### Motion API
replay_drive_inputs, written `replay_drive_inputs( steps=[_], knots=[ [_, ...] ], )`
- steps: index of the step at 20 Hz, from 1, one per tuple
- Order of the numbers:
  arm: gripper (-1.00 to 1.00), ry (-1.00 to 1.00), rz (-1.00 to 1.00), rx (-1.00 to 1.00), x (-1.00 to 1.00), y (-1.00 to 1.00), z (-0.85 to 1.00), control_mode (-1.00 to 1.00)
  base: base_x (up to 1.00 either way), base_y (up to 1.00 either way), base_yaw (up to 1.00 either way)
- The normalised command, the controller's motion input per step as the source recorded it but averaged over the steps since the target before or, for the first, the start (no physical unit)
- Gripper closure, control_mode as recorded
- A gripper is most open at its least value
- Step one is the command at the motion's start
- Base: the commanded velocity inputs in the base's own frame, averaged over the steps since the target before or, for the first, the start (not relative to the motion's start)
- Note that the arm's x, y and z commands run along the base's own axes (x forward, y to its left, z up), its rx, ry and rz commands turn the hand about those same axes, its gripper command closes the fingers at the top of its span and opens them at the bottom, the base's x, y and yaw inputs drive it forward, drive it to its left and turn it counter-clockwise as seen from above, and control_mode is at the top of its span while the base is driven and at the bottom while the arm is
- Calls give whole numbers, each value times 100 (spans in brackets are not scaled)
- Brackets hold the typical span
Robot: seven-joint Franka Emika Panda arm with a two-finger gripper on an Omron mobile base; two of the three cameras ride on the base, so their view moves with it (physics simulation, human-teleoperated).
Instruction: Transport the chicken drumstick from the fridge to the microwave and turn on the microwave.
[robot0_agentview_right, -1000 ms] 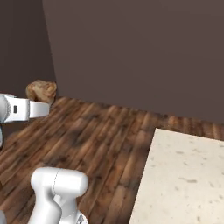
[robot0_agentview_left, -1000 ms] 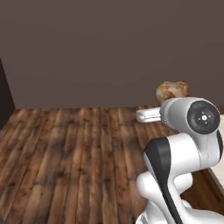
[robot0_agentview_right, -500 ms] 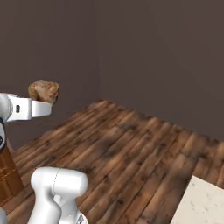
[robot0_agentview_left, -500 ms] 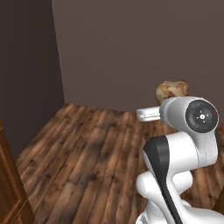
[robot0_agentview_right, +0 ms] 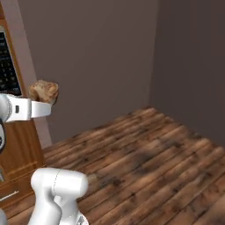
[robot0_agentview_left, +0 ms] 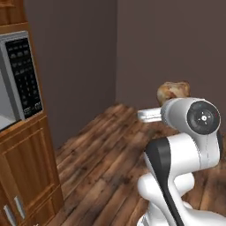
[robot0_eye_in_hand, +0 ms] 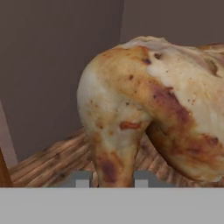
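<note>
1. Golden-brown chicken drumstick (robot0_eye_in_hand: 148,109): clamped between the fingers (robot0_eye_in_hand: 82,178), carried in the air above the wooden floor (robot0_agentview_left: 106,154) (fetching from the fridge judged done).
2. Microwave (robot0_agentview_left: 15,84): built into wooden cabinetry (robot0_agentview_left: 26,176) at the left, keypad visible, near but not reached.
3. Remaining: approach, place drumstick inside, start the microwave.

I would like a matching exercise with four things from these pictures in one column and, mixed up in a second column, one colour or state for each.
1. lumpy golden-brown chicken drumstick
2. grey built-in microwave
3. plank floor
4. brown cabinet door

A. dark streaked wood
B. held up in the gripper
C. black keypad panel
D. below the microwave

Pairs: 1-B, 2-C, 3-A, 4-D
</note>
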Motion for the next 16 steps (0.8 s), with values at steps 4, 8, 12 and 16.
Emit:
replay_drive_inputs(
  steps=[4, 8, 12, 16],
  knots=[
    [100, 0, 0, 0, 0, 0, 0, 100, 59, -14, 53],
    [100, 0, 0, 0, 0, 0, 0, 100, 55, -12, 50],
    [100, 0, 0, 0, 0, 0, 0, 100, 42, -6, 48],
    [100, 0, 0, 0, 0, 0, 0, 100, 38, -3, 50]
  ],
)
